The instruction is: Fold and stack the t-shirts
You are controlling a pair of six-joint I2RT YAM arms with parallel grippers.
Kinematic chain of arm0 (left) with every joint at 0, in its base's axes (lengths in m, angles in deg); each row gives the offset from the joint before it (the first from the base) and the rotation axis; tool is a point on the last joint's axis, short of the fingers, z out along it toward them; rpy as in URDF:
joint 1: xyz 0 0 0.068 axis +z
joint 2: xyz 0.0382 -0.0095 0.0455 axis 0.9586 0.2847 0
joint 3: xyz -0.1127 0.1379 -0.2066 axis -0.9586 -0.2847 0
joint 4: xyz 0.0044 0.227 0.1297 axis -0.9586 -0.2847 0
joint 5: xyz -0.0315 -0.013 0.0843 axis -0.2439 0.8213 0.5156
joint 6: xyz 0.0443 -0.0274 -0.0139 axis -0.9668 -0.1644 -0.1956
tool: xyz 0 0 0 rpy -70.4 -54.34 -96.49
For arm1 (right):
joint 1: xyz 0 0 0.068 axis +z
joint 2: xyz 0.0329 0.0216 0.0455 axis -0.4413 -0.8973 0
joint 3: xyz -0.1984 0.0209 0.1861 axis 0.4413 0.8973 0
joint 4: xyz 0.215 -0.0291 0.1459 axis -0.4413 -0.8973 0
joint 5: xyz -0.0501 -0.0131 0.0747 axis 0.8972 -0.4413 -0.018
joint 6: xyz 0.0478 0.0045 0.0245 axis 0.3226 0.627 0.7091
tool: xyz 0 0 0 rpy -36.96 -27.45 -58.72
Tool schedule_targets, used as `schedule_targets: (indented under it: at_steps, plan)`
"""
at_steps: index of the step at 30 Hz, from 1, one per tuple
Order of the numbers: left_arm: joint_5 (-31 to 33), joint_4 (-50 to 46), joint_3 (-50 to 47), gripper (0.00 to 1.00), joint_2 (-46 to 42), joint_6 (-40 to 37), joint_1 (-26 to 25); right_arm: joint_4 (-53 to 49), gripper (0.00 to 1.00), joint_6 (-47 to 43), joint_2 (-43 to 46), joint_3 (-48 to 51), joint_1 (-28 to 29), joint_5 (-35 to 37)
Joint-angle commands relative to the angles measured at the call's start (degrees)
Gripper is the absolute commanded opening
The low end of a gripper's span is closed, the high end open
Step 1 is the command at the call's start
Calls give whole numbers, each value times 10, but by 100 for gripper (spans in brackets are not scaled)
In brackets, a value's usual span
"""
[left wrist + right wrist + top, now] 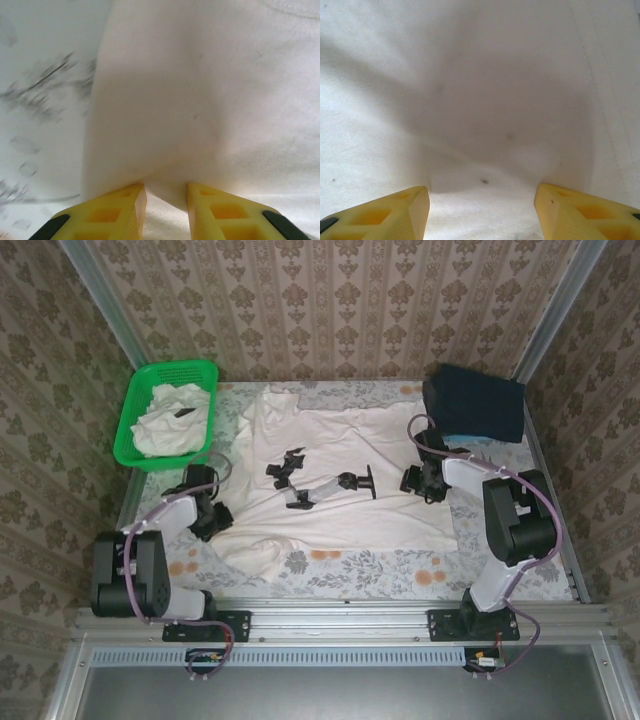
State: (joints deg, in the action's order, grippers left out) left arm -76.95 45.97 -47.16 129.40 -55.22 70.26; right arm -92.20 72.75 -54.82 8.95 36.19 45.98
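An off-white t-shirt (350, 445) lies spread across the middle of the table with its black printed graphic (300, 480) facing up. My left gripper (212, 520) sits low at the shirt's left edge. In the left wrist view its yellow fingers (125, 207) have closed in on a raised fold of the t-shirt (165, 125), with cloth between them; the gripper (166, 192) is part open. My right gripper (418, 482) rests on the shirt's right side. In the right wrist view it (482, 197) stands open, fingers wide apart over flat cloth (485, 110).
A green mesh basket (175, 368) at the back left holds more crumpled off-white t-shirts (165, 420). A dark navy box-like object (475, 402) stands at the back right corner. Patterned walls close in the table on three sides. The flowered tablecloth (380, 575) shows along the front.
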Motion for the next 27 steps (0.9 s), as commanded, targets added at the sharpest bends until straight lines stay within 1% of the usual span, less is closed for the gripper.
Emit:
schedule_targets:
  at_steps: [1,5,7,10,12,15,17,20,22,24,25,27]
  plan:
    - [14,-44,-33,31,-41,26,17,-35,61,9,16,15,-4,-6]
    - [16,-72,-17,36,-80,23,21,-43,62,3,37,-1,3,-17]
    - [25,-88,1,44,-99,16,21,-46,62,0,45,-13,11,-16]
    - [23,-104,29,47,-118,0,20,-52,62,-6,45,-34,19,-13]
    - [8,-97,44,49,-122,-12,8,-56,63,-9,39,-51,19,-4]
    - [-11,-42,72,56,-98,-30,-35,-46,63,-10,17,-71,19,-1]
    - [-25,-4,108,59,-42,-36,-67,-44,63,-8,-9,-82,21,-6]
    - [-39,29,199,59,85,-52,-102,-35,63,-2,-42,-83,23,-1]
    - [-56,51,259,57,172,-44,-104,-25,63,10,-58,-85,23,-2]
    - [-72,56,340,56,250,-52,-104,-21,63,14,-62,-84,23,-14]
    - [-57,52,384,56,286,-54,-105,-20,63,17,-61,-81,24,-13]
    - [-55,42,467,56,357,-63,-104,-22,63,16,-58,-77,23,-9]
